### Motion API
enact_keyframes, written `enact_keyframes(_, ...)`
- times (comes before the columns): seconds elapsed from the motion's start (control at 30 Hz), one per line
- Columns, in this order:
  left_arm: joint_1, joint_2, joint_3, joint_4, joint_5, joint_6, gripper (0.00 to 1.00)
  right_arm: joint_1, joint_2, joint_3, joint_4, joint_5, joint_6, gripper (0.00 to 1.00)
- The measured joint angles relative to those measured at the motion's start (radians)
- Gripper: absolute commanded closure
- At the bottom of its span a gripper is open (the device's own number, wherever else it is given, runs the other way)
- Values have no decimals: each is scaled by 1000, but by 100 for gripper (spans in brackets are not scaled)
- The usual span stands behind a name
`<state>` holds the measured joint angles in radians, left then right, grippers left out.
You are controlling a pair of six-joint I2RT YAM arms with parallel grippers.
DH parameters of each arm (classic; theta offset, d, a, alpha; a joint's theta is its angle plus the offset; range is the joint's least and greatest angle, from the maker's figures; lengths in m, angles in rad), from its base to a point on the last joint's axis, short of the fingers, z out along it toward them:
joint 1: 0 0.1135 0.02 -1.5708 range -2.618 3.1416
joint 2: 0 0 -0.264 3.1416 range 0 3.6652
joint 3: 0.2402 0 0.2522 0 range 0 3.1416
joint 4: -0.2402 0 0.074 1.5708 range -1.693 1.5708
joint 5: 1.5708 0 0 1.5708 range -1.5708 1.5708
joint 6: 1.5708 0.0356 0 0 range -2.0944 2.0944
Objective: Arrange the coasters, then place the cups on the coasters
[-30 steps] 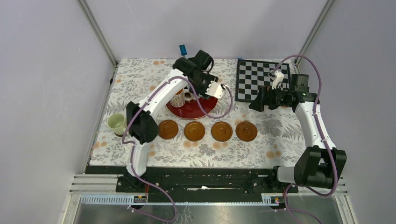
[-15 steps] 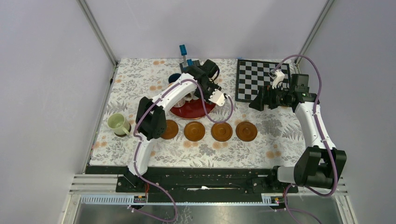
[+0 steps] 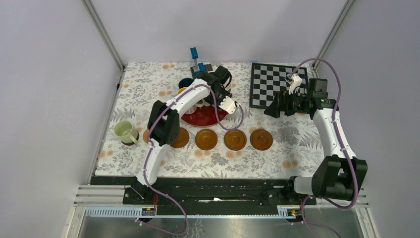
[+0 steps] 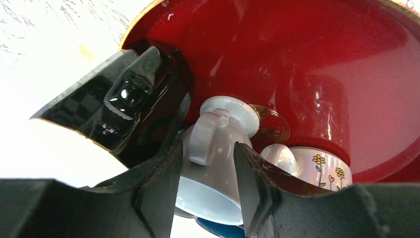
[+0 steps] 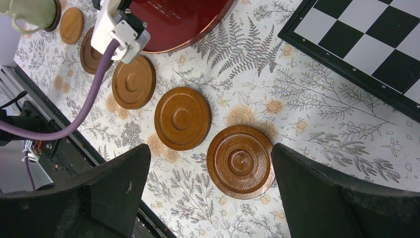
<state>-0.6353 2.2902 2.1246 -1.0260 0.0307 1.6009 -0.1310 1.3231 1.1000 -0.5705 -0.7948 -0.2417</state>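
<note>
In the left wrist view my left gripper [image 4: 208,148] is part open around the light blue cup [image 4: 218,168], a finger on each side and the handle up. That cup sits on the red tray [image 4: 322,64] between a tilted black cup [image 4: 133,109] and a patterned white cup [image 4: 322,166]. A dark blue cup [image 3: 185,83] stands behind the tray. A pale green cup [image 3: 125,131] rests on the leftmost coaster. Other coasters [image 3: 206,139] lie in a row in front of the tray. My right gripper [image 5: 210,148] hangs open above the rightmost coaster [image 5: 240,161].
A black-and-white chessboard [image 3: 277,84] lies at the back right, under my right arm. A blue-handled object [image 3: 194,54] stands at the back edge. My left arm's purple cable [image 5: 94,94] hangs over the coaster row. The table's near edge [image 3: 198,176] runs just below the coasters.
My left arm has lowered over the red tray, and its jaws have narrowed around the light blue cup. The right arm has not moved.
</note>
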Motion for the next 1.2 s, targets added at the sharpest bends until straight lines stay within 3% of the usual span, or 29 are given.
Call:
enact_keyframes(0.13, 13, 23, 0, 10, -10, 31, 57, 0, 0, 0, 0, 0, 0, 2)
enact_keyframes(0.57, 9, 34, -36, 35, -31, 114, 88, 0, 0, 0, 0, 0, 0, 2)
enact_keyframes(0.9, -23, -3, -89, 23, -55, 156, 100, 0, 0, 0, 0, 0, 0, 2)
enact_keyframes(1.2, -75, -16, -90, -24, -54, 156, 100, 0, 0, 0, 0, -1, 0, 2)
